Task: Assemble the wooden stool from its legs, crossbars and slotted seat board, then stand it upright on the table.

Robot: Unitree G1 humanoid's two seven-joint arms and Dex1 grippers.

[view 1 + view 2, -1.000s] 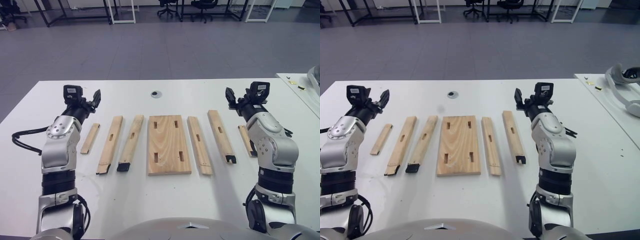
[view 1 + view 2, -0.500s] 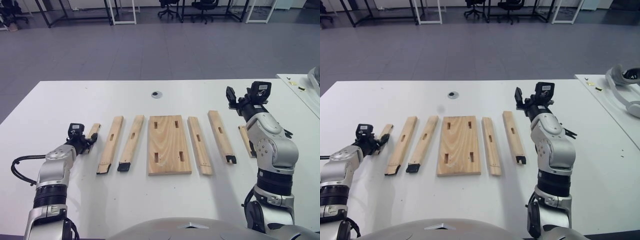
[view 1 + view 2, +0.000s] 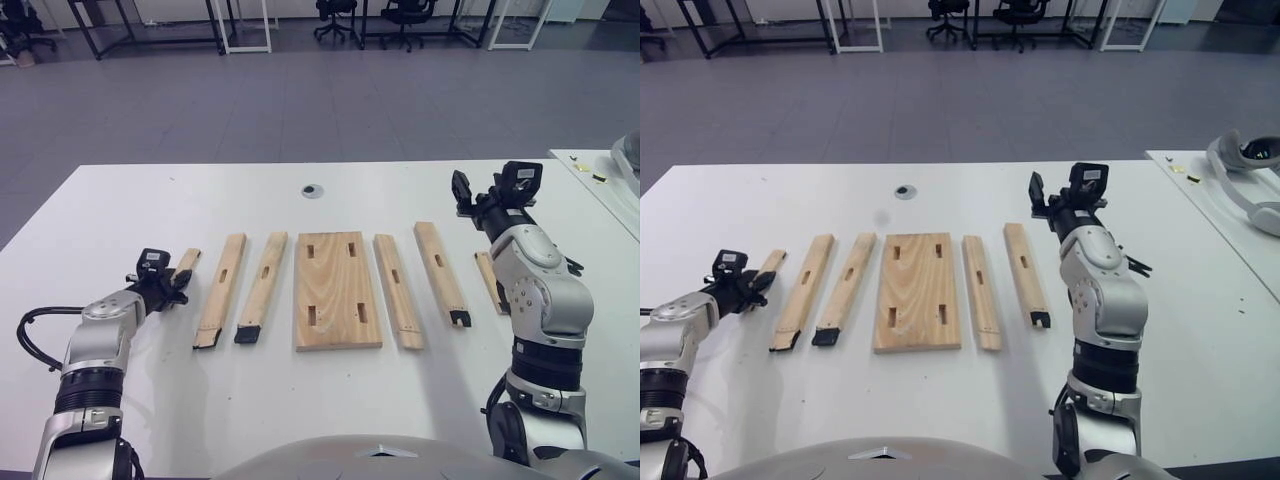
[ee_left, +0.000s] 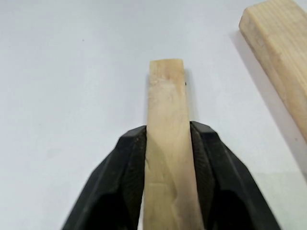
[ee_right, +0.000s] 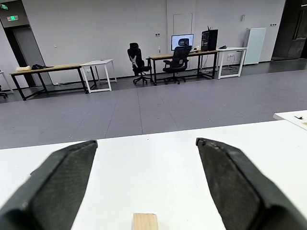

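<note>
Left arm has come down from its raised pose of a second ago to table level. My left gripper (image 3: pixel 175 291) now sits over the middle of the short crossbar (image 4: pixel 167 105) at far left, fingers (image 4: pixel 132 158) pressed against both its sides.

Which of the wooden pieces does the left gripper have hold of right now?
The short crossbar at the row's left end. The left gripper is clamped on its sides, and the others lie untouched.

End effectors — left (image 4: pixel 168 129) pinched, right (image 5: pixel 146 143) spread
</note>
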